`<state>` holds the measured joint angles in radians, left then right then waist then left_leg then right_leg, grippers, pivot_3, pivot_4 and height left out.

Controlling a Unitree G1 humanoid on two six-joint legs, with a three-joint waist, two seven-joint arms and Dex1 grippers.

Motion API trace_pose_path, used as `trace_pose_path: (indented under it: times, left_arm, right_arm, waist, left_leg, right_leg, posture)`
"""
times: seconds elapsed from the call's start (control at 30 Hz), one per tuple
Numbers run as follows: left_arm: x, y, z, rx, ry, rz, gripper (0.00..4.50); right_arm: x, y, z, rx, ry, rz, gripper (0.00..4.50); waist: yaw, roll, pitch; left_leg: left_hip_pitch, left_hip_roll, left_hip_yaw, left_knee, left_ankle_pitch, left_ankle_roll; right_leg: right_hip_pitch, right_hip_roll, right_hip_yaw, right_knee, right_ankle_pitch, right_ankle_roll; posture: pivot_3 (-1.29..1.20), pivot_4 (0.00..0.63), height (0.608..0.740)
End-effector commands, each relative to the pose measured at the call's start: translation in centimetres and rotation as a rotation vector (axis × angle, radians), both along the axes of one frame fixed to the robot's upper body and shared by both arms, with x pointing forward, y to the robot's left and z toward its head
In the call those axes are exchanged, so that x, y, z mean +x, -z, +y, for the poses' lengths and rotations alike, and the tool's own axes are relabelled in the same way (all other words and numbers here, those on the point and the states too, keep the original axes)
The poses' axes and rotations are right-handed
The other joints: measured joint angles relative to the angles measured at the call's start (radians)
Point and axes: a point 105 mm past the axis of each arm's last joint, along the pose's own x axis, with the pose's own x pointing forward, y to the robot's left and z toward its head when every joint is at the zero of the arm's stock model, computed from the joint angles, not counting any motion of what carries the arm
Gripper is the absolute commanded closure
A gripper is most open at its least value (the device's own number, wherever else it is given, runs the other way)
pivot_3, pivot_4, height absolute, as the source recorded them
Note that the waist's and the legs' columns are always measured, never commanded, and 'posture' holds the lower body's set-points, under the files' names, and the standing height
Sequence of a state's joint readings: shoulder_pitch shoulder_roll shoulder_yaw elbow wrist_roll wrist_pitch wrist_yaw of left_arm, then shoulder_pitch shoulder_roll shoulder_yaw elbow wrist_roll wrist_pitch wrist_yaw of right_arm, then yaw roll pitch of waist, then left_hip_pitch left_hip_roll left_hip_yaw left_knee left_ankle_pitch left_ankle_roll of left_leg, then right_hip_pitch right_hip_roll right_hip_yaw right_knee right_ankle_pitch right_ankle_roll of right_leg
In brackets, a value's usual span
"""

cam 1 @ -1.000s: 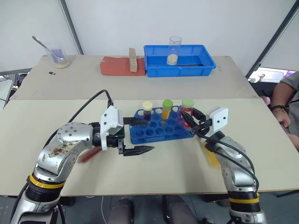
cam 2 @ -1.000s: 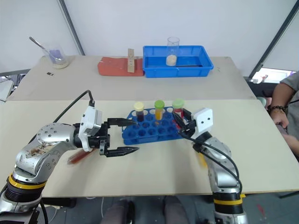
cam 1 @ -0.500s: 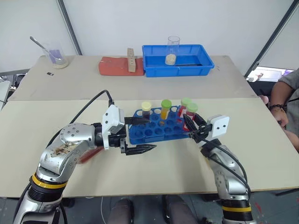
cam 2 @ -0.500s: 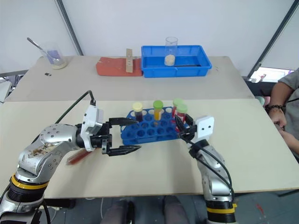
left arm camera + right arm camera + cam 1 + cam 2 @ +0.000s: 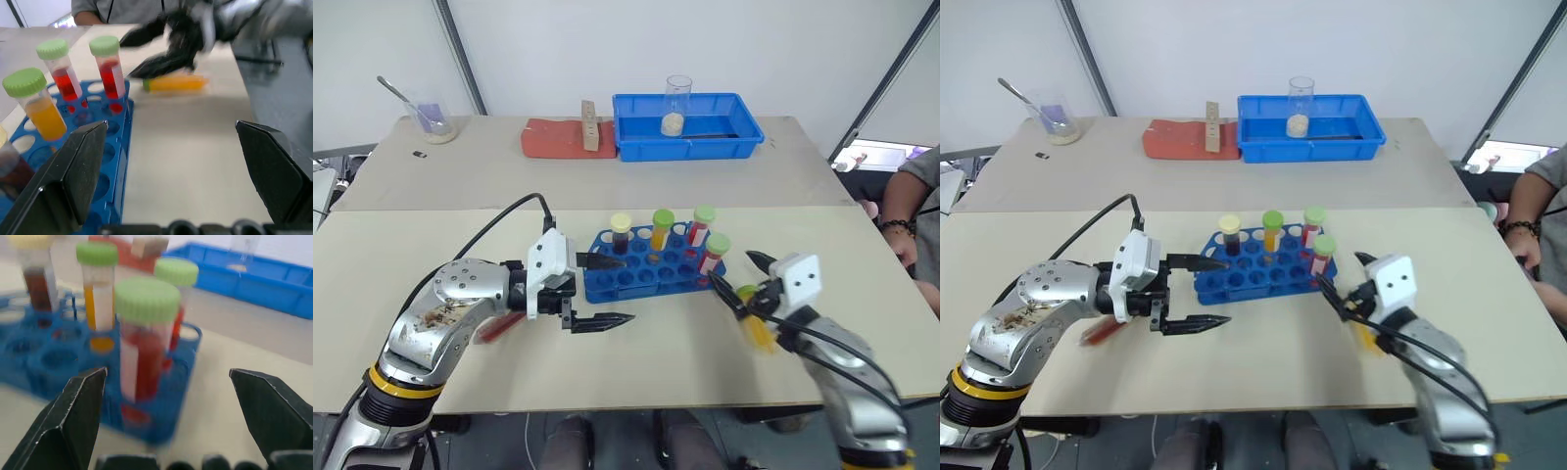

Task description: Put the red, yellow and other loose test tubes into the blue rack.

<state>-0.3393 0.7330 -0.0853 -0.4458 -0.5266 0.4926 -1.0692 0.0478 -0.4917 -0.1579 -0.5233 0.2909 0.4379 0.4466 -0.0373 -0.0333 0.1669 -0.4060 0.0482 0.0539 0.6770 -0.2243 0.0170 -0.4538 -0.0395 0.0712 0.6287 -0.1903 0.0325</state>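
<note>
Fingers of our right gripper (image 5: 744, 278) and left gripper (image 5: 603, 292) stand wide, holding nothing. Four capped test tubes (image 5: 715, 252) stand upright in the blue rack (image 5: 651, 275) between them. An orange-filled tube (image 5: 176, 82) lies on the desk (image 5: 666, 352) beside our right fingers.

Blue rack (image 5: 651, 277), green-capped red tube (image 5: 714, 255), yellow-orange tube (image 5: 661, 231)
</note>
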Motion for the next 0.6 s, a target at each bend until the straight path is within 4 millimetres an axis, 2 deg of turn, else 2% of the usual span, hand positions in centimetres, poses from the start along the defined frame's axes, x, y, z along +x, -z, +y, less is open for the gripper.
trace_pose_path:
  times: [0.03, 0.1, 0.2, 0.33, 0.6]
  left_arm:
    - [-0.8, -0.4, -0.3, 0.033, 0.052, -0.076, 0.00]
    - [-1.0, -0.3, -0.3, 0.047, 0.072, -0.085, 0.00]
    - [-1.8, 0.0, -0.2, 0.081, 0.124, -0.091, 0.00]
    - [-2.7, 0.2, -0.3, 0.102, 0.170, -0.088, 0.00]
    - [-2.8, 0.3, -1.3, 0.089, 0.190, -0.091, 0.00]
  right_arm:
    - [-1.1, -2.1, 0.0, -0.044, 0.030, 0.047, 0.04]
    - [-1.3, -2.1, -0.5, -0.104, 0.075, 0.110, 0.04]
    - [-1.6, -0.9, -1.9, -0.210, 0.157, 0.299, 0.04]
    - [-1.8, -0.2, -2.5, -0.187, 0.181, 0.517, 0.04]
    - [-0.4, 0.7, -3.4, -0.172, 0.162, 0.723, 0.04]
  waist:
    - [-0.003, 0.000, 0.000]
    - [-0.004, 0.000, 0.000]
    - [-0.004, 0.000, 0.000]
    - [-0.003, -0.001, 0.000]
    - [0.000, -0.002, 0.000]
  left_leg:
    - [0.000, 0.000, 0.000, 0.000, 0.000, 0.000]
    - [0.001, 0.000, 0.000, 0.000, 0.000, 0.000]
    - [0.001, 0.000, 0.000, 0.001, 0.000, 0.000]
    - [-0.001, 0.000, 0.000, 0.000, 0.000, 0.000]
    - [-0.003, -0.001, -0.001, 0.000, 0.000, 0.000]
  right_leg:
    - [0.000, 0.000, 0.000, 0.000, -0.001, -0.001]
    - [0.000, 0.000, 0.000, 0.001, -0.001, -0.002]
    - [0.000, 0.000, 0.001, 0.001, -0.001, -0.002]
    - [-0.001, 0.000, 0.000, -0.001, -0.001, -0.003]
    - [-0.001, 0.000, 0.000, -0.003, -0.001, -0.002]
  posture:
    - [0.00, 0.150, 0.740]
    - [0.00, 0.150, 0.740]
    - [0.00, 0.150, 0.740]
    - [0.00, 0.150, 0.740]
    - [0.00, 0.150, 0.740]
